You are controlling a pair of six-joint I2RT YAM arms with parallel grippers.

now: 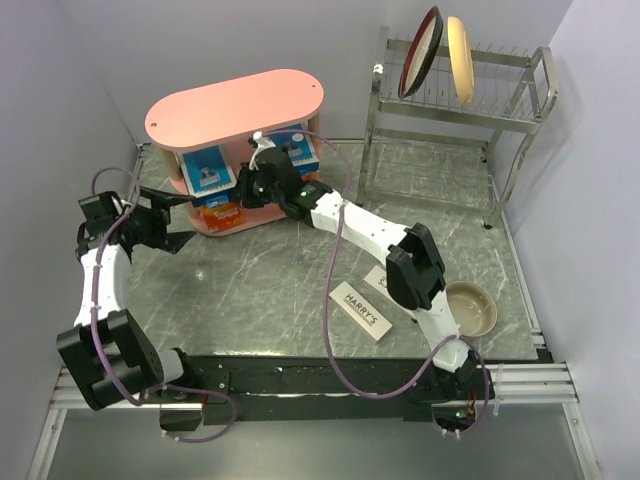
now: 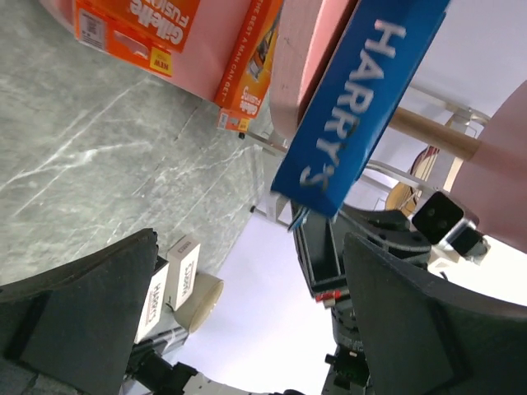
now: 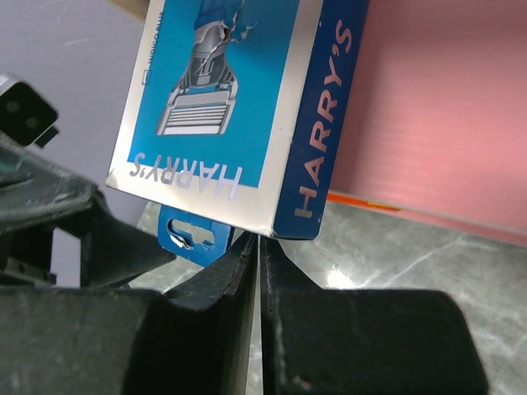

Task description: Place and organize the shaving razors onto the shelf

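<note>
The pink shelf [image 1: 235, 105] stands at the far left. Two blue-and-white razor packs [image 1: 207, 172] [image 1: 297, 150] stand on its middle tier. Two orange packs [image 1: 220, 213] stand on the bottom tier; they also show in the left wrist view [image 2: 136, 29]. Two white HARRY'S boxes [image 1: 360, 308] [image 1: 383, 278] lie on the table, the second partly under the right arm. My right gripper [image 1: 250, 188] [image 3: 259, 239] is shut, its tips against the lower edge of a blue pack [image 3: 239, 99]. My left gripper [image 1: 190, 220] [image 2: 251, 247] is open and empty, left of the shelf.
A steel dish rack [image 1: 450, 95] with a dark plate [image 1: 420, 50] and a cream plate [image 1: 460, 58] stands at the far right. A beige bowl [image 1: 472, 308] sits by the right arm's elbow. Purple cables loop over the table.
</note>
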